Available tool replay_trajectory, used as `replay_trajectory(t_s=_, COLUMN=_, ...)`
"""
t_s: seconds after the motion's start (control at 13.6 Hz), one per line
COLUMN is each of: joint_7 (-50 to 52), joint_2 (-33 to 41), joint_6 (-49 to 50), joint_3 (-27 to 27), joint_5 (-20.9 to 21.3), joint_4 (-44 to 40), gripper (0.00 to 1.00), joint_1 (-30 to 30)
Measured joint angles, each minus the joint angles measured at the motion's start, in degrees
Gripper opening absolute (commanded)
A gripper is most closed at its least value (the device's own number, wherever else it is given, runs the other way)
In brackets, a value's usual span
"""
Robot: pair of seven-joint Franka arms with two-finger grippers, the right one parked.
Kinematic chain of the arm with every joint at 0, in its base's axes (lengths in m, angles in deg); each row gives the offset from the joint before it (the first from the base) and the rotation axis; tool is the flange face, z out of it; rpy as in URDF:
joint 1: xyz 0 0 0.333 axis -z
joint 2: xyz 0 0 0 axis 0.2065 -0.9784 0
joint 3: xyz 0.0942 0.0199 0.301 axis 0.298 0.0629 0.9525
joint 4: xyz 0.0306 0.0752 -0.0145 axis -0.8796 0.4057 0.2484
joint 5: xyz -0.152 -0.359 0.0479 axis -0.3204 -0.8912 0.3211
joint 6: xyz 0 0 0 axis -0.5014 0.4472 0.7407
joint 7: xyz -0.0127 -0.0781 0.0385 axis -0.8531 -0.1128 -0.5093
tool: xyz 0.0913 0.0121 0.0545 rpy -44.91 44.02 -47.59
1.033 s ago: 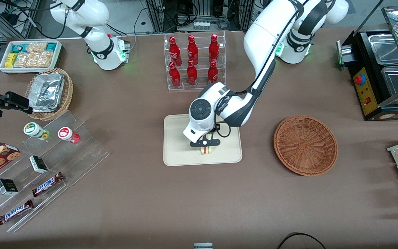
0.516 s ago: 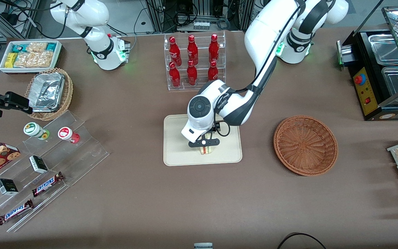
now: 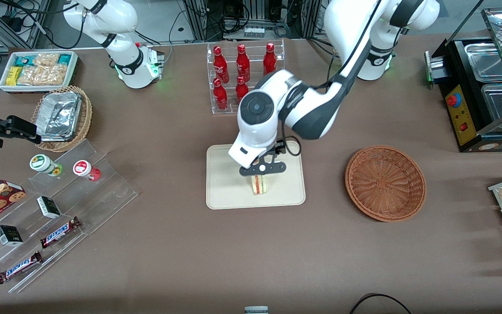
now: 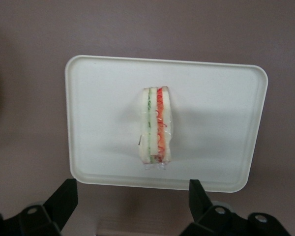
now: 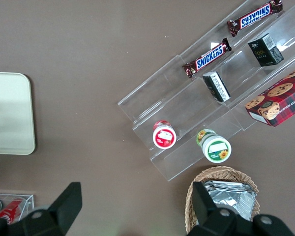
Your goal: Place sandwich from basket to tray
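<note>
The tool [image 3: 262,168] hangs above the tray [image 3: 225,183], its fingers [image 4: 63,201] spread wide apart and holding nothing. Directly under it the sandwich [image 3: 259,185] stands on the tray on its own, cut edge up, with the red, orange and green layers running along the top; nothing touches it. In the left wrist view the sandwich [image 4: 156,130] sits near the middle of the tray [image 4: 216,123], with bare tray floor on every side of it out to the low raised rim, and both spread fingertips lie outside the rim over the brown surface [image 4: 34,44].

Toward the working arm's end of the surface, well apart from the tool, the round reddish-brown basket [image 3: 385,183] sits with nothing in it, and open brown surface [image 3: 325,183] lies between it and the tray's edge. Farther from the front camera than the tool stands a clear rack of red bottles [image 3: 244,74]; the arm's wrist housing overlaps its lower corner in the front view. Nearer the front camera than the tray the surface is bare.

The left arm [image 3: 347,48] reaches in from its base, bends at a dark-jointed elbow, and turns its wrist downward so the tool points straight at the tray.
</note>
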Motion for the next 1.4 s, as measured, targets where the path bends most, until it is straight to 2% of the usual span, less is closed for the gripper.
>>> replay_trajectory(t_s=0.3, joint_7=-1.34, joint_2=3.85, joint_6=1.59, joint_3=1.49, joint_5=0.0, joint_4=0.23, gripper=1.0, joint_1=-5.53)
replay_trajectory(t_s=0.52, joint_7=-8.37, joint_2=7.64, joint_6=2.75, joint_3=1.64, joint_5=-0.02, joint_4=3.28, gripper=1.0, joint_1=-11.19)
replay_trajectory(t_s=0.96, joint_7=-22.38, joint_2=17.36, joint_6=11.99, joint_3=1.79, joint_5=-0.04, joint_4=8.34, gripper=1.0, joint_1=-21.34)
replay_trajectory(t_s=1.25, joint_7=-29.33, joint_2=26.28, joint_6=11.99, joint_3=1.59, joint_5=-0.03, joint_4=17.48, gripper=1.0, joint_1=-27.07)
replay_trajectory(t_s=1.4, joint_7=-30.91, joint_2=29.76, joint_6=12.31, joint_3=-0.85, joint_5=-0.03, joint_4=20.66, gripper=1.0, joint_1=-31.3)
